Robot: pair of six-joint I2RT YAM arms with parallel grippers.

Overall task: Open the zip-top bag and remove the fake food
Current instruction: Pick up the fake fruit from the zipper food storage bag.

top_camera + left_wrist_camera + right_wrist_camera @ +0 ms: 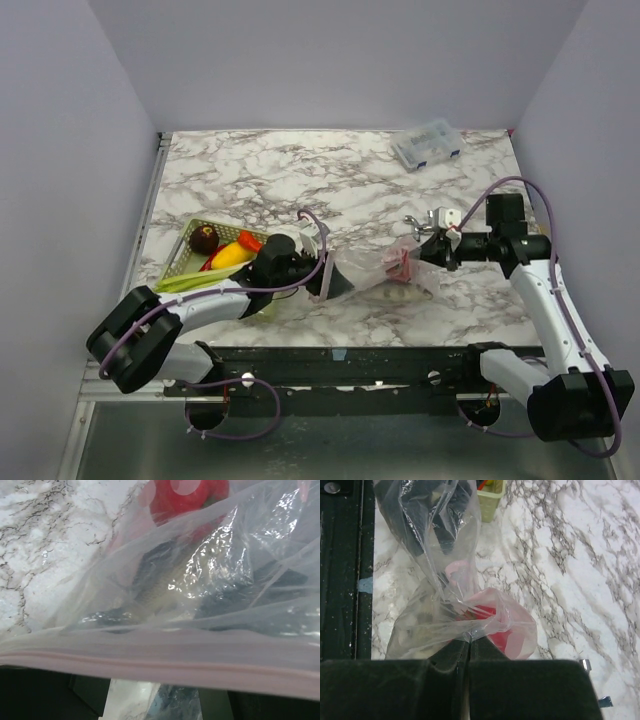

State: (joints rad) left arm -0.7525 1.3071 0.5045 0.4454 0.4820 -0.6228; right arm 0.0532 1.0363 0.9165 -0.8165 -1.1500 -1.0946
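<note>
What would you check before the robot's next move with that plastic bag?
1. Right tool shut on the zip-top bag: ok.
2. Left tool at the bag's mouth, open or shut: part open.
3. Zip strip parted: cannot tell.
4. Bag emptied: not ok; the red round fruit lies inside.
5. Green basket holds other fake food: ok.

On your right gripper [469, 644] the fingers [530, 690] look matt black. Pinched between them, the zip-top bag [440, 565] is thin clear plastic film, glossy and crinkled. Just past them the red fake food [496, 632] looks like smooth plastic. Beneath them, the table [580, 555] is smooth and marble-patterned.
</note>
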